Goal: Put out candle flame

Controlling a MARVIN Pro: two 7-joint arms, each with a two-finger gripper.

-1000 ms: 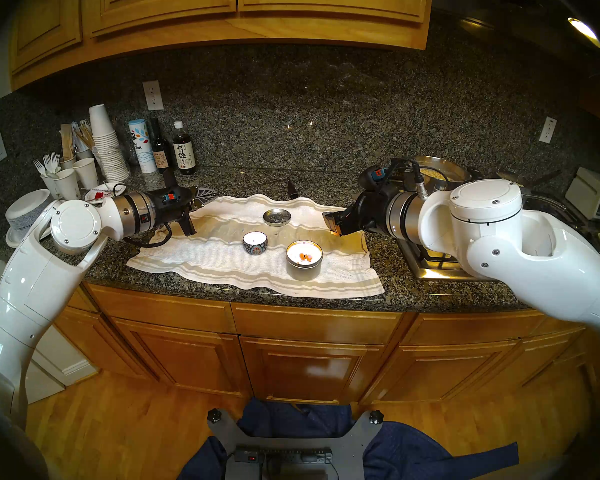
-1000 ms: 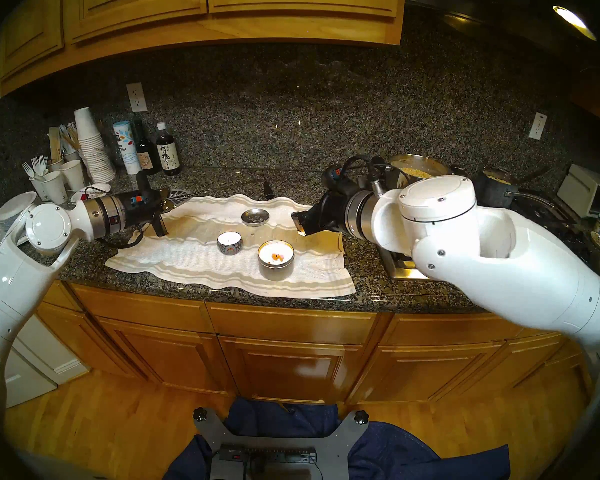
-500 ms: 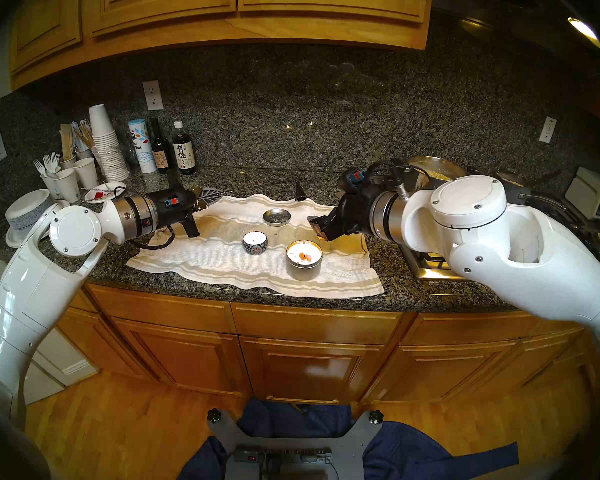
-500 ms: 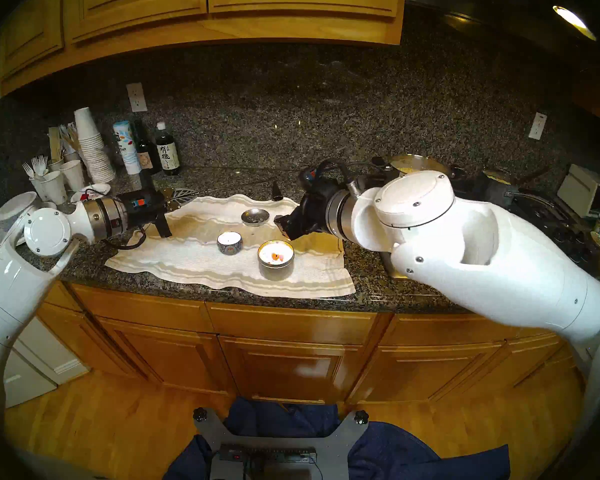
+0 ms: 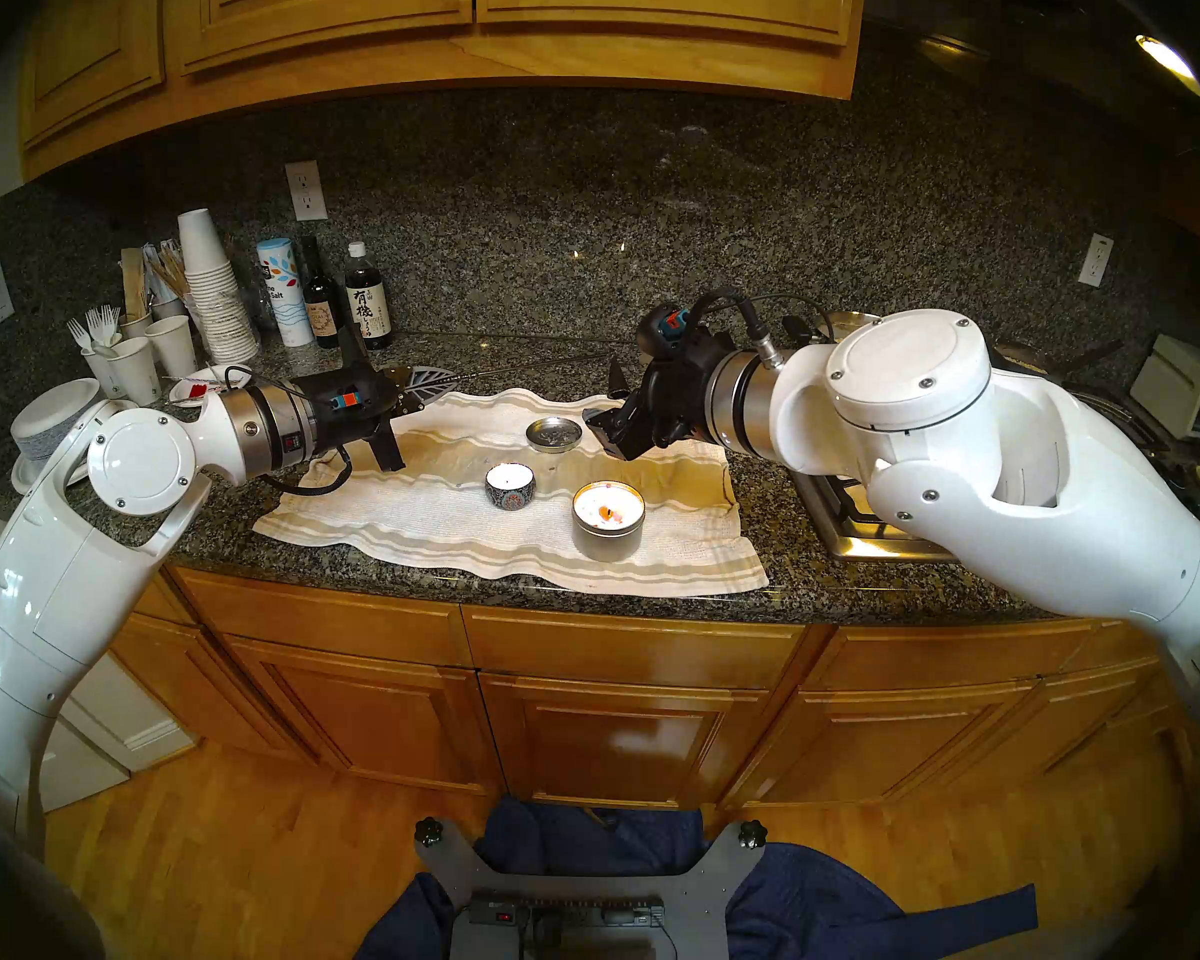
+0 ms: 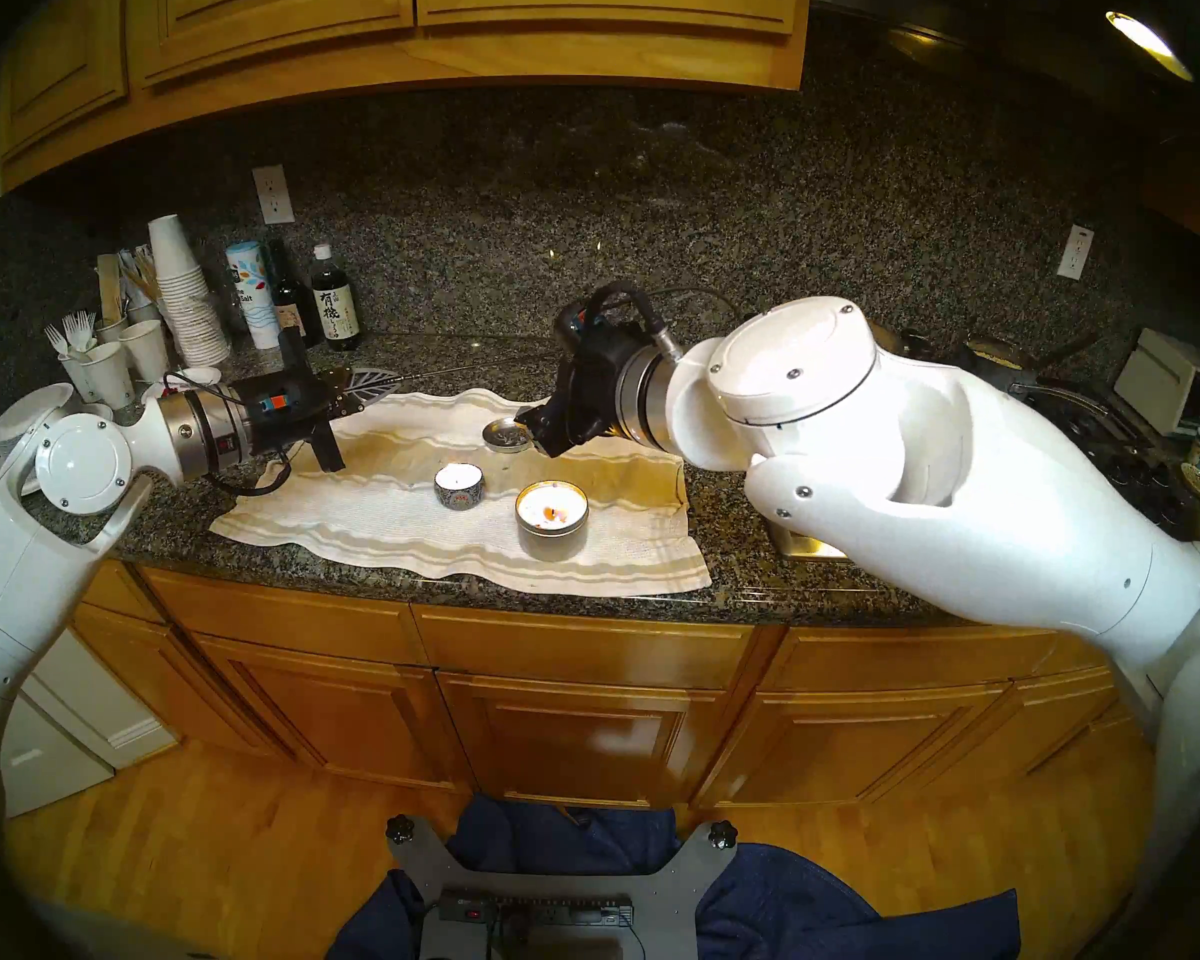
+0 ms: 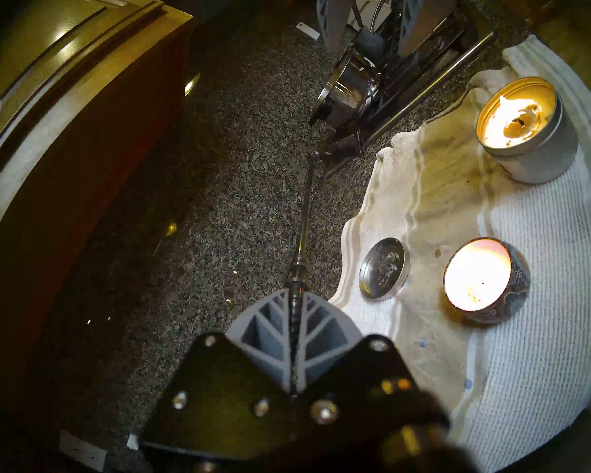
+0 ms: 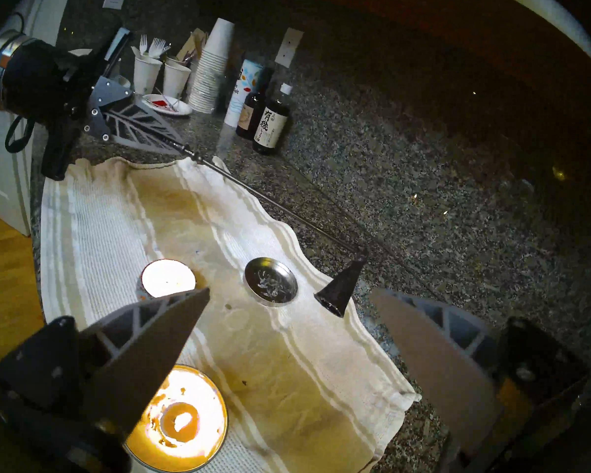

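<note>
Two candles burn on a white towel (image 5: 445, 522): a small patterned bowl candle (image 5: 509, 484) (image 7: 481, 281) and a larger tin candle (image 5: 608, 519) (image 8: 181, 424). My left gripper (image 5: 438, 378) (image 7: 296, 295) is shut on the handle of a long snuffer (image 7: 304, 216), held low along the towel's back edge. The snuffer's black cone (image 8: 338, 288) lies behind a small metal dish (image 5: 553, 433). My right gripper (image 5: 604, 431) (image 8: 289, 291) hangs open and empty above the towel, just right of the dish and behind the tin candle.
Paper cups (image 5: 213, 293), bottles (image 5: 367, 307) and stacked plates (image 5: 53, 418) crowd the back left of the granite counter. A steel pot (image 7: 348, 86) and a stove (image 5: 860, 522) are at the right. The counter's front edge runs just below the towel.
My right arm has swung left and a little back, from the towel's right end to beside the metal dish. The left gripper has pushed the snuffer slightly rightward.
</note>
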